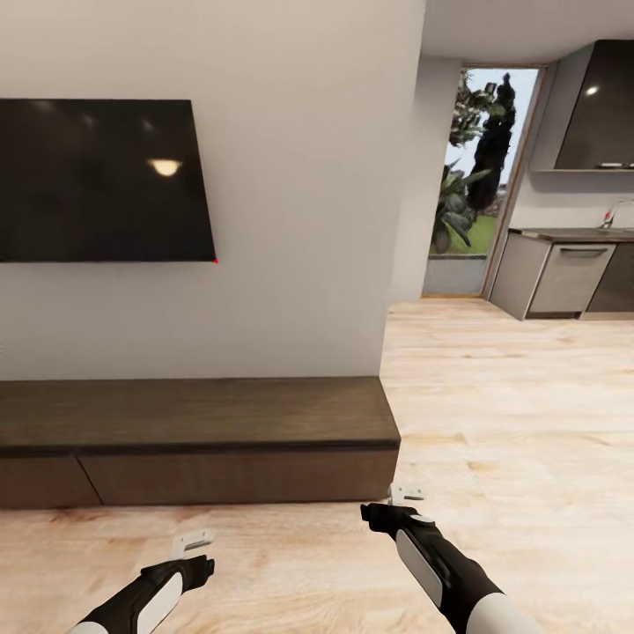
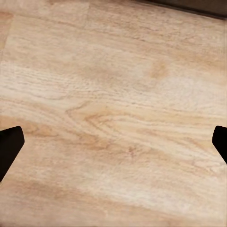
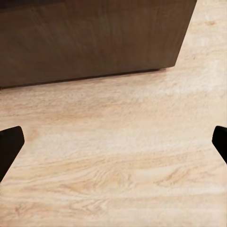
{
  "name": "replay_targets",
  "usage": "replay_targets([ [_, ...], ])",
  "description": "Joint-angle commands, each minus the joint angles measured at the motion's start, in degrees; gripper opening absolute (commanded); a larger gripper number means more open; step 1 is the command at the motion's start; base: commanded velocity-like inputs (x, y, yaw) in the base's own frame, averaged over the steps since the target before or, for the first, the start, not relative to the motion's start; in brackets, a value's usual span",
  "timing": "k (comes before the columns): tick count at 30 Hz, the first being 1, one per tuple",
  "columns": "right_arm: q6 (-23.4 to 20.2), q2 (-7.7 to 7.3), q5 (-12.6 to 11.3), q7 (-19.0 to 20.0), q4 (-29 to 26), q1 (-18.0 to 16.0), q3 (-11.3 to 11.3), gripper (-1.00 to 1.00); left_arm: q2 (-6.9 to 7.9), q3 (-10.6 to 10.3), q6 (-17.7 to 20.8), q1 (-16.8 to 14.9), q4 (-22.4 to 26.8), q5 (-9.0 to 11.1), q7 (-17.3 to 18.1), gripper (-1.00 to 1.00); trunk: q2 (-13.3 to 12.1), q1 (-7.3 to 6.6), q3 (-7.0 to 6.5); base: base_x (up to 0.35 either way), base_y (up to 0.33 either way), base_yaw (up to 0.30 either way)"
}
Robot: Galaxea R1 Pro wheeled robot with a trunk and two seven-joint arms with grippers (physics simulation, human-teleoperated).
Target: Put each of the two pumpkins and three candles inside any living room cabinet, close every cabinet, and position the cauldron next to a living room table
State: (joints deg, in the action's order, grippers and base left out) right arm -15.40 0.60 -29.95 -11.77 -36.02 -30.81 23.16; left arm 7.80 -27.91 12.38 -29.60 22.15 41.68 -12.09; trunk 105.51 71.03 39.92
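Note:
The long low dark-brown cabinet (image 1: 198, 440) stands against the white wall under a wall-mounted TV, all its drawer fronts shut. Its right end (image 3: 94, 38) appears in the right wrist view above bare wood floor. My left gripper (image 1: 194, 541) hangs low in front of the cabinet; its dark fingertips (image 2: 9, 146) sit far apart over plain floor, open and empty. My right gripper (image 1: 405, 495) hovers near the cabinet's right front corner, fingertips (image 3: 9, 144) likewise spread wide with nothing between them. The pumpkins, candles, cauldron and table are out of view.
A black TV (image 1: 101, 180) hangs on the wall above the cabinet. Light wood floor (image 1: 511, 414) stretches to the right toward a kitchen with grey counters (image 1: 563, 273) and a glass door (image 1: 475, 176).

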Motion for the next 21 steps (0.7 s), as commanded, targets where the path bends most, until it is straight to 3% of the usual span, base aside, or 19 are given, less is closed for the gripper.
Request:
replay_targets([
  [1, -0.2, -0.03, -0.6, -0.5, -0.1, 0.0, 0.3, 1.0, 0.08, -0.5, 0.2, 0.0, 0.2, 0.5, -0.5, 1.0, -0.4, -0.23, -0.13, -0.004, 0.0, 0.0],
  [21, -0.2, 0.01, -0.6, -0.5, 0.0, 0.0, 0.3, 1.0, 0.05, -0.5, 0.1, 0.0, 0.2, 0.5, -0.5, 1.0, -8.4, -4.62, -3.72, 0.0, 0.0, 0.0],
])
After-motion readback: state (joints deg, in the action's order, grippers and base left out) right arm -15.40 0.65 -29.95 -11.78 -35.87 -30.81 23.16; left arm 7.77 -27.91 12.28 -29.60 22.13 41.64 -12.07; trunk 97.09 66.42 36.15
